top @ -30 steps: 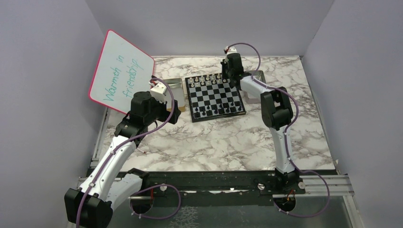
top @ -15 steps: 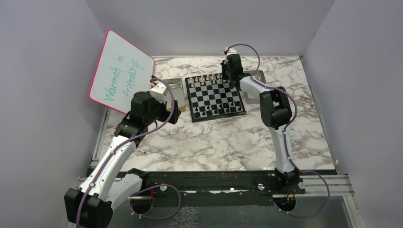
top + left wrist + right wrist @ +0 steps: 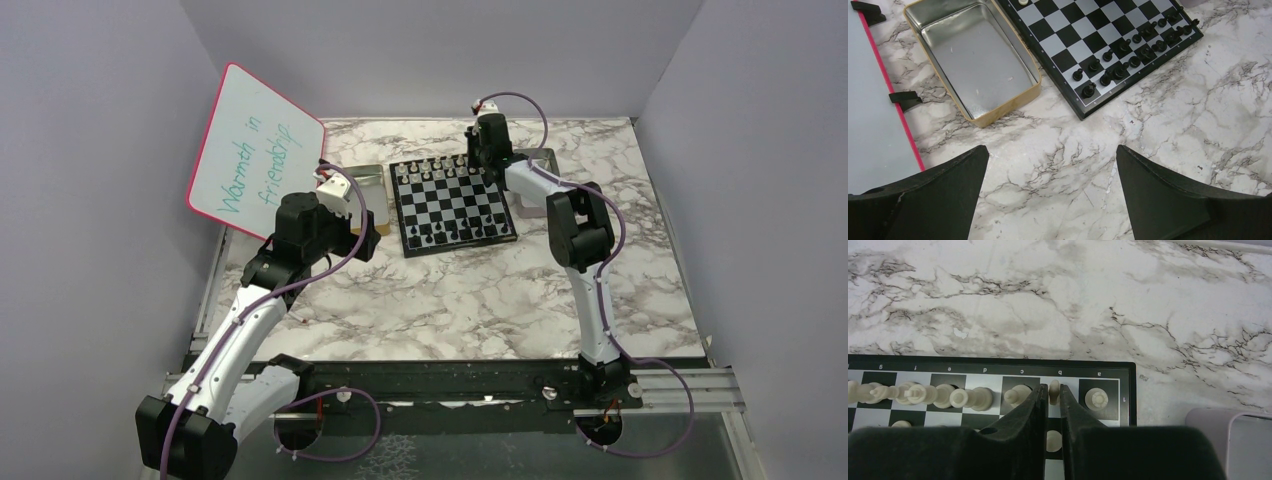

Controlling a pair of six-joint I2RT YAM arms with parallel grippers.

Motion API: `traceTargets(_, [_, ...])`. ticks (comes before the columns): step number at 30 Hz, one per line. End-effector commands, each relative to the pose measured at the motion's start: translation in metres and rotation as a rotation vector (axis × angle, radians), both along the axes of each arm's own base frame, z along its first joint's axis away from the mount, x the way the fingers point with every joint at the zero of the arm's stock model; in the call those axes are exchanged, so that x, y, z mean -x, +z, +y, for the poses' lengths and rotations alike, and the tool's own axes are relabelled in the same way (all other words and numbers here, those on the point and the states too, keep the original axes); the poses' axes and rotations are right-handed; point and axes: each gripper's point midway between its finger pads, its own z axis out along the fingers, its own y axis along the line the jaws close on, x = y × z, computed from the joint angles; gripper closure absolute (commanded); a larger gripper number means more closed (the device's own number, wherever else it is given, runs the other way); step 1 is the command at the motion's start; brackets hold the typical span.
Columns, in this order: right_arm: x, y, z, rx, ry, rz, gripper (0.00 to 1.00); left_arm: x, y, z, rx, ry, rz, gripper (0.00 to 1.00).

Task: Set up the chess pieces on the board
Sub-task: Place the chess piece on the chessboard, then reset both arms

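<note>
Near left, above the marble tabletop: left fingers spread wide apart, only veined stone showing between them.

Just beyond, flat on the tabletop: an open metal tray with a tan rim, one long side close beside the left edge of the board. Left of the tray, propped at a tilt: a pink-edged whiteboard with green handwriting.

Mid-tabletop, turned slightly: the board, black and pale checks inside a thin black rim. On its two nearest rows, black chess pieces, upright, in uneven lines, a few crowded close together. Along the far rows, pale chess pieces, lined up on the back rank by the lettered edge.

At the far right corner of the board, reaching down over that back rank: right fingers, almost together, straddling one pale piece that stands on the b square. Just beside it, on the a square: a rook. Cannot tell whether pinching that pale piece or standing barely clear of it.

Right of the board, near the corner: the rounded edge of a pale container.
</note>
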Motion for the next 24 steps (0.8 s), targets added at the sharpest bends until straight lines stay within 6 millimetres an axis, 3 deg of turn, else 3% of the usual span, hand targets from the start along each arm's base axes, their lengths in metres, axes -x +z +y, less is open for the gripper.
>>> traceTargets(1, [-0.003, 0.019, -0.003, -0.007, -0.005, -0.02, 0.8, -0.001, 0.002, 0.001, -0.01, 0.002, -0.01, 0.01])
traceTargets(6, [-0.004, 0.043, -0.002, -0.016, 0.0, -0.05, 0.74, -0.002, 0.001, 0.003, -0.016, 0.012, -0.01, 0.01])
traceTargets(9, [-0.003, 0.074, -0.002, -0.033, 0.004, -0.087, 0.63, -0.003, 0.0, 0.004, -0.018, 0.014, -0.007, 0.01])
traceTargets(13, [0.015, 0.101, -0.004, -0.058, 0.012, -0.085, 0.49, -0.004, -0.004, 0.003, -0.014, 0.016, 0.007, 0.01])
traceTargets(16, [0.037, 0.117, -0.007, -0.093, 0.021, -0.08, 0.37, -0.005, -0.004, -0.003, 0.012, 0.004, 0.017, 0.01])
traceTargets(17, [0.048, 0.115, -0.009, -0.099, 0.028, -0.063, 0.32, -0.006, -0.004, -0.005, 0.025, 0.0, 0.025, 0.01])
traceTargets(20, [0.078, 0.124, -0.015, -0.118, 0.046, -0.049, 0.01, -0.01, 0.002, -0.013, 0.071, -0.005, 0.045, 0.01])
traceTargets(24, [0.119, 0.14, -0.025, -0.147, 0.057, -0.033, 0.0, -0.016, 0.011, -0.022, 0.128, 0.0, 0.068, 0.01])
